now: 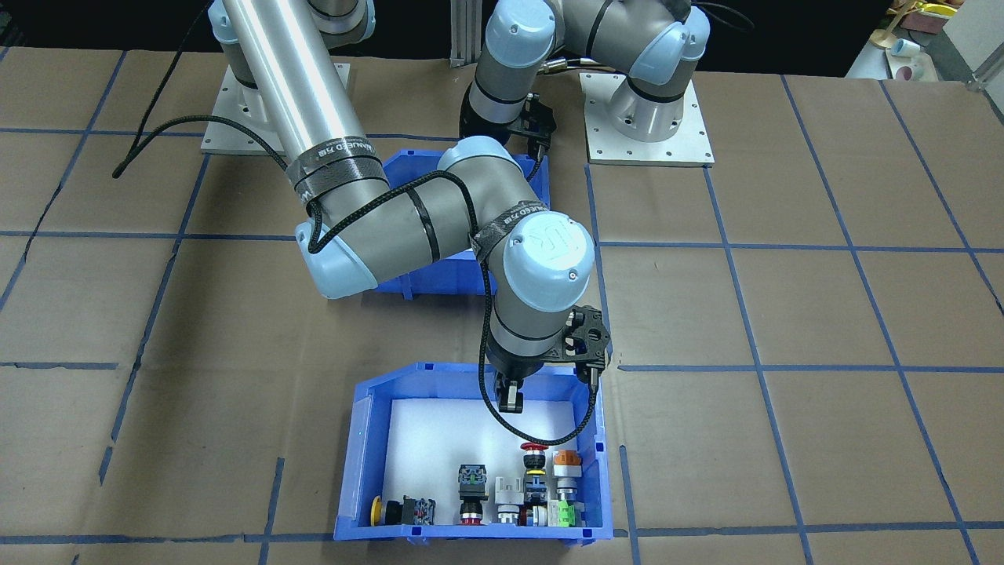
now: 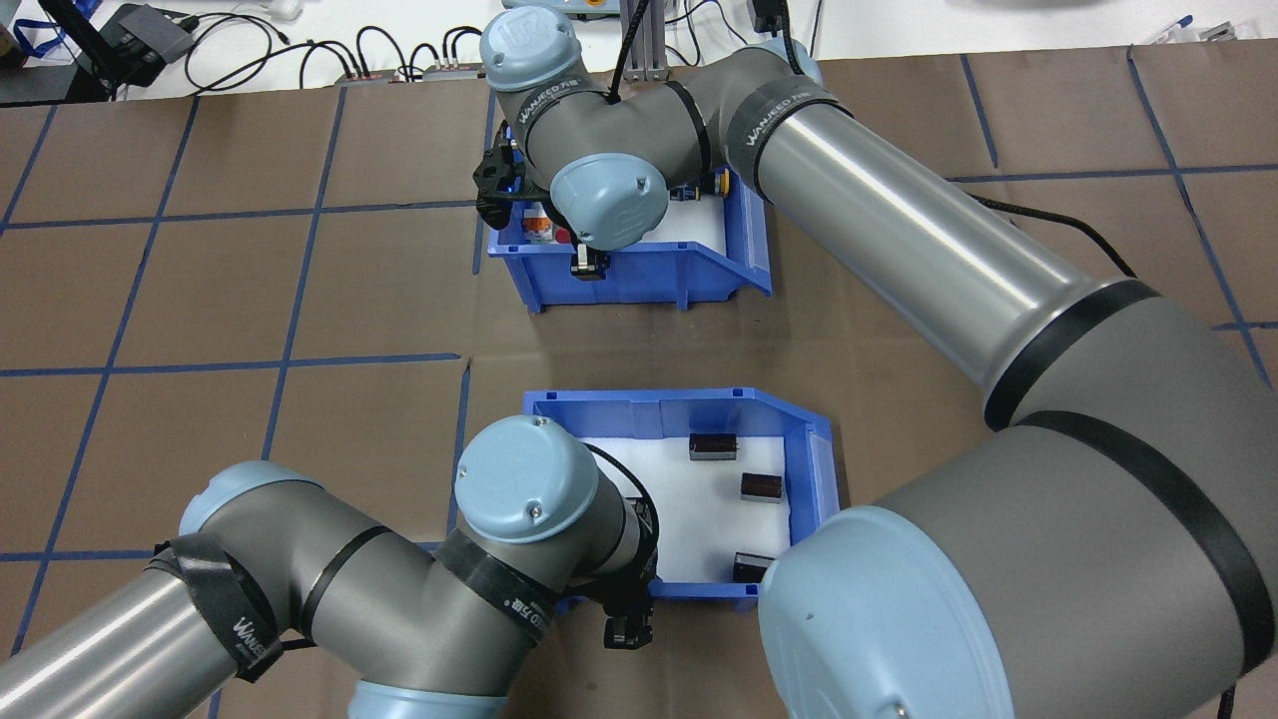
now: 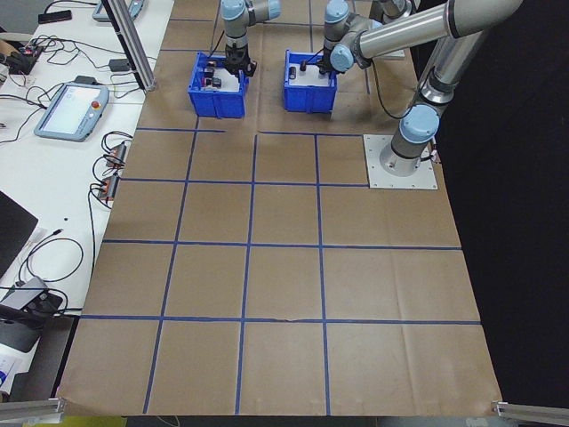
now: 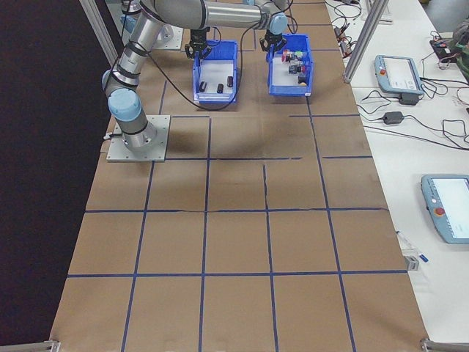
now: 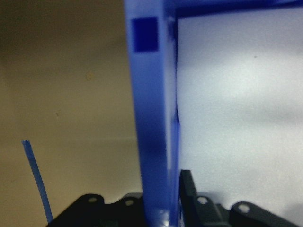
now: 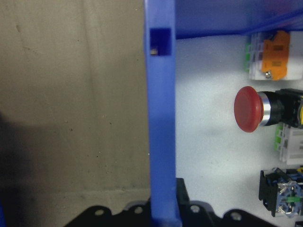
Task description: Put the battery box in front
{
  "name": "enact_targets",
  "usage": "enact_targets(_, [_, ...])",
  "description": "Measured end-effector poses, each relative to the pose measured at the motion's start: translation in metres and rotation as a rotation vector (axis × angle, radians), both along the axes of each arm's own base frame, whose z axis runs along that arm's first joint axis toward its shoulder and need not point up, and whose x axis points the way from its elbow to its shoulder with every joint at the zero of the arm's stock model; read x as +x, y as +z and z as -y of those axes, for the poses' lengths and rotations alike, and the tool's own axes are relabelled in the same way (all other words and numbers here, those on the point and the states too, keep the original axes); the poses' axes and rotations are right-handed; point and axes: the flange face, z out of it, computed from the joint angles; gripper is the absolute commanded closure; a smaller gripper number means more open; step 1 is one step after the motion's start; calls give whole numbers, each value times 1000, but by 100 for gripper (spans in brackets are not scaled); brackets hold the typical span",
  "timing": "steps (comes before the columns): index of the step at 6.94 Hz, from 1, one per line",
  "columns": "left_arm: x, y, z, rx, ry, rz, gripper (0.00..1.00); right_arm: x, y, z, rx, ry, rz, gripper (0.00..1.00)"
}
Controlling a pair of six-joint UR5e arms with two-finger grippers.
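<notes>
On the tabletop [image 2: 300, 300], the battery box [image 2: 799, 439] sat nearest the robot, the left gripper [image 2: 627, 631] clamped on its wall; the right gripper [image 1: 510, 396] pinched the button bin [image 1: 357, 463], the swap seemingly undone.

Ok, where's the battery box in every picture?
Front-facing: battery box upper middle, mostly hidden.
Overhead: lower middle.
Left side: top, the right-hand bin.
Right side: top, the left-hand bin.
Left wrist: its blue wall runs up the middle, between the jaws.
Right wrist: not there.
Landmark: the button bin is always its neighbour.
</notes>
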Motion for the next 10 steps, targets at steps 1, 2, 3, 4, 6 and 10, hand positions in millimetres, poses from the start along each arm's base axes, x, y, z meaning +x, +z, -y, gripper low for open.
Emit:
enact_targets(1, [2, 7, -2, -15, -3, -6, 100, -6, 20, 2, -25, -5, 9, 94])
enact_targets(2, [6, 16, -3, -31, 0, -4, 100, -22, 40, 8, -48, -12, 11, 94])
enact_targets(3, [12, 23, -3, -41, 4, 8, 100, -47, 54, 19, -64, -4, -1, 94])
enact_targets(4, [21, 29, 0, -46, 4, 18, 100, -80, 64, 33, -66, 13, -16, 94])
enact_targets(6, [71, 46, 30, -48, -1, 28, 100, -167, 81, 58, -22, 36, -42, 94])
enact_targets(10, [187, 102, 145, -94, 12, 45, 100, -358, 102, 46, 59, 14, -44, 94])
